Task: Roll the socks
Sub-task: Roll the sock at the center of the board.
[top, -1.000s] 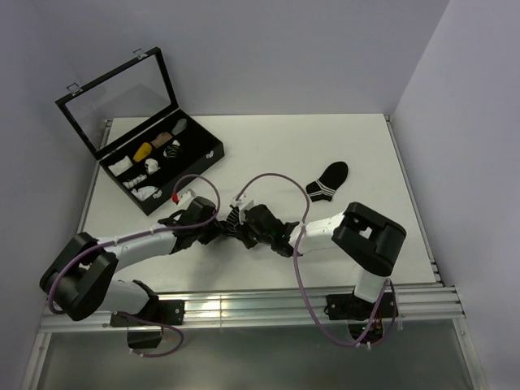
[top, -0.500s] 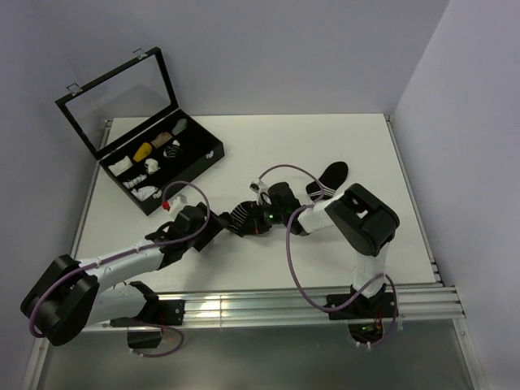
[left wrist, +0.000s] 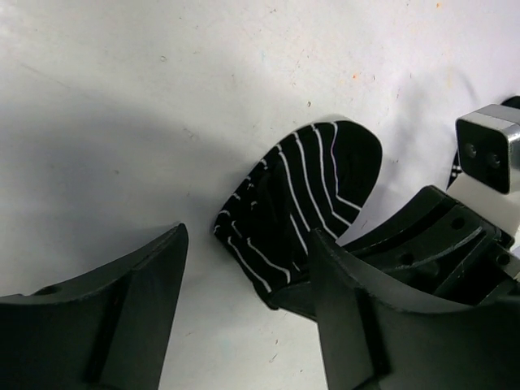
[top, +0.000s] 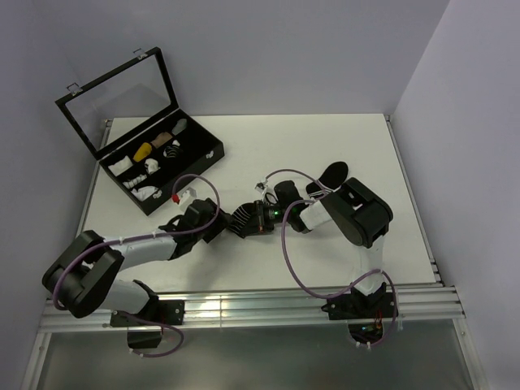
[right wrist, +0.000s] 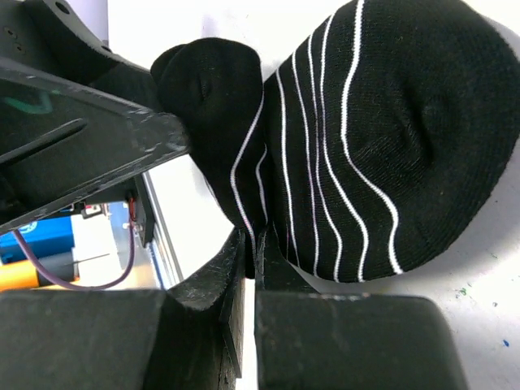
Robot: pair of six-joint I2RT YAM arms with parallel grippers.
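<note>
Top external view has both arms reaching in over the white tabletop (top: pixel 325 138) and meeting near its middle, where the striped sock (top: pixel 244 219) lies bunched between the two end effectors; the right end effector (right wrist: pixel 252 256) is closed tight on a fold at the sock's edge, the fabric pinched in the narrow slit between its fingers; the rest of the sock bulges out beyond the tips as a rounded black mound crossed by thin white lines, resting on the tabletop; the left end effector (left wrist: pixel 248 244) stands wide open, its two curved black fingers (left wrist: pixel 122 309) well apart, with the near end of the sock lying in the gap between them; the finger on the right of the left wrist view overlaps the sock's edge, though I cannot tell whether it presses on the fabric; the other finger is clear of the sock, with bare tabletop between; this end effector grips nothing; the second sock (top: pixel 335 172) lies flat on the tabletop further back and to the right, one end hidden behind the right arm, apart from the pinched one; at the far left corner sits a black case (top: pixel 207 158) with its clear lid propped open, holding small rolled bundles (top: pixel 143 152) in white, yellow and tan.
</note>
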